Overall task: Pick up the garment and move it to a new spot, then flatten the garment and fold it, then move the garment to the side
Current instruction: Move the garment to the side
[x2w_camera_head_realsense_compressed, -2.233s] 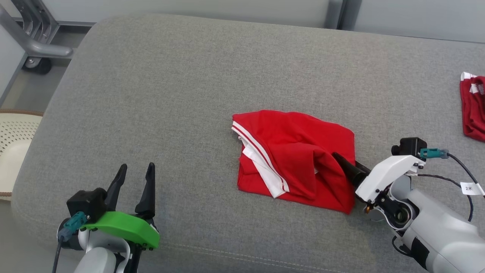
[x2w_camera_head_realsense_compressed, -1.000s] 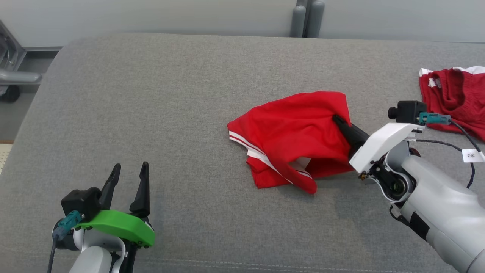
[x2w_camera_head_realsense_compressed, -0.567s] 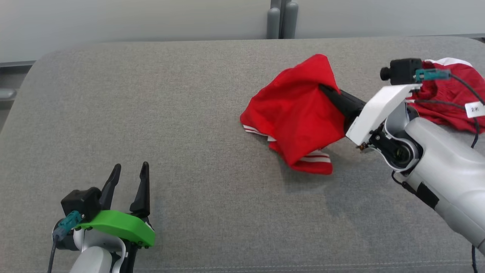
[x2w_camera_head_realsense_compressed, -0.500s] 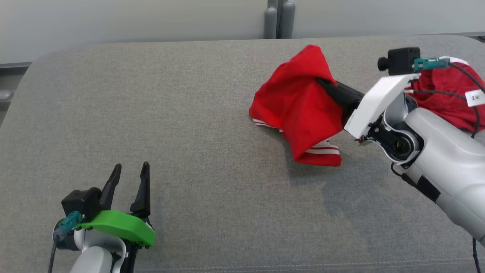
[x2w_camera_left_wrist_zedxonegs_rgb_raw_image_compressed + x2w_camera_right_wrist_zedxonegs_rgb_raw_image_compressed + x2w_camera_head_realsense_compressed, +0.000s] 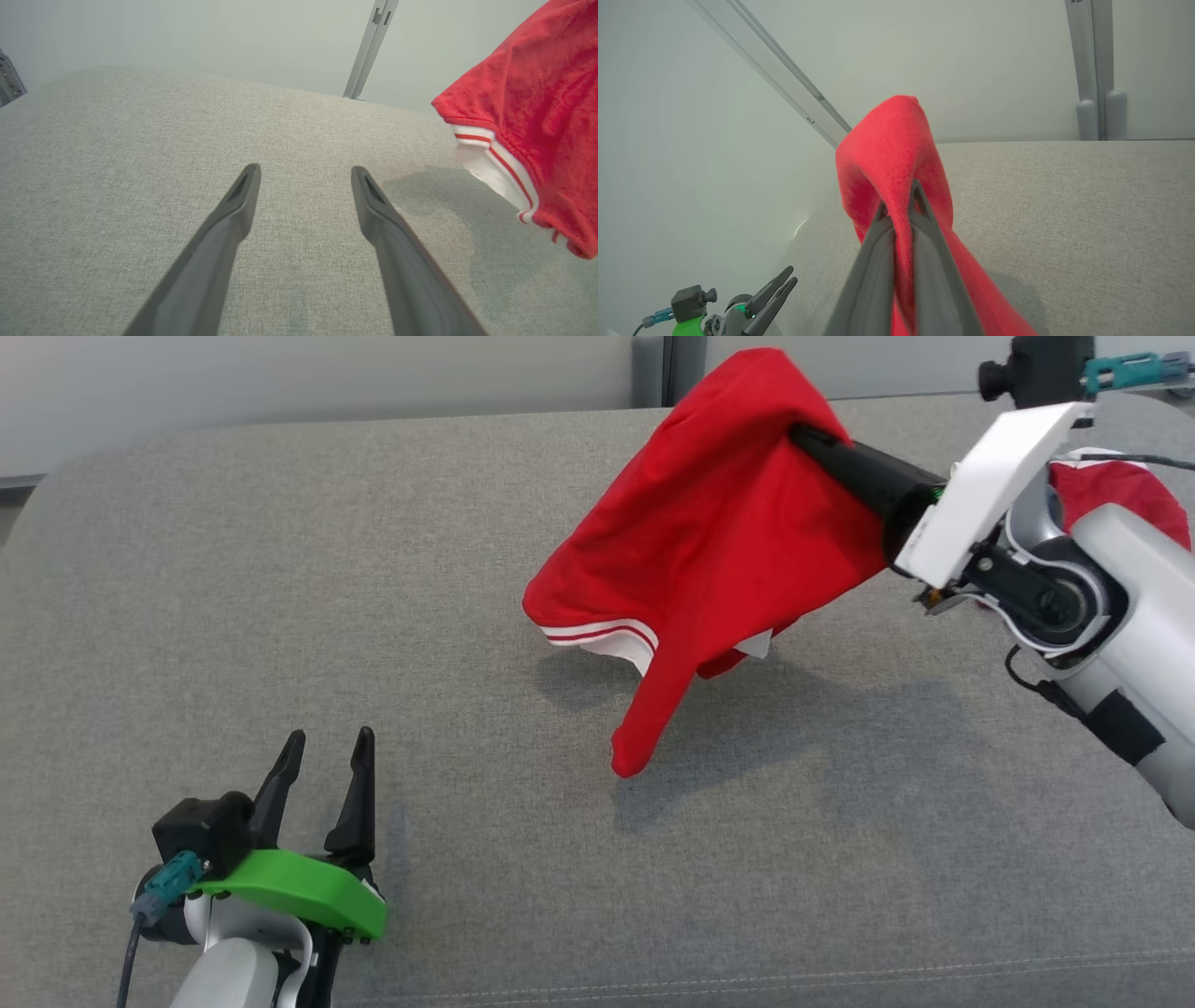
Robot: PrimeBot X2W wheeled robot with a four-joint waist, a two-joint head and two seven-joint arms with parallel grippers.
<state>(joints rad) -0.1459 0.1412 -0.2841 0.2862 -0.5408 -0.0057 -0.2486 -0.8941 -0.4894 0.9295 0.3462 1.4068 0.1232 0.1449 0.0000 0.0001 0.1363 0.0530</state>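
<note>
The garment (image 5: 709,541) is red with white-and-red striped trim, and it hangs in the air above the grey cushion (image 5: 280,569). My right gripper (image 5: 805,435) is shut on a fold near its top, and the cloth drapes down and to the left with one corner close to the cushion. In the right wrist view the garment (image 5: 892,149) bunches over my right gripper (image 5: 899,200), pinched between its two fingers. My left gripper (image 5: 324,752) stands open at the lower left, nothing between its fingers. From the left wrist, my left gripper (image 5: 304,172) points over bare cushion, the garment (image 5: 537,107) hanging at the right.
A second red garment (image 5: 1116,490) lies at the far right behind my right arm. A pale wall with a grey post (image 5: 667,369) runs along the cushion's far edge. The cushion's front seam (image 5: 747,980) runs along the bottom.
My right gripper has lifted the garment off the cushion, up and away, so that it now hangs and unfurls. The camera has shifted too. The left gripper has moved sideways and stayed open.
</note>
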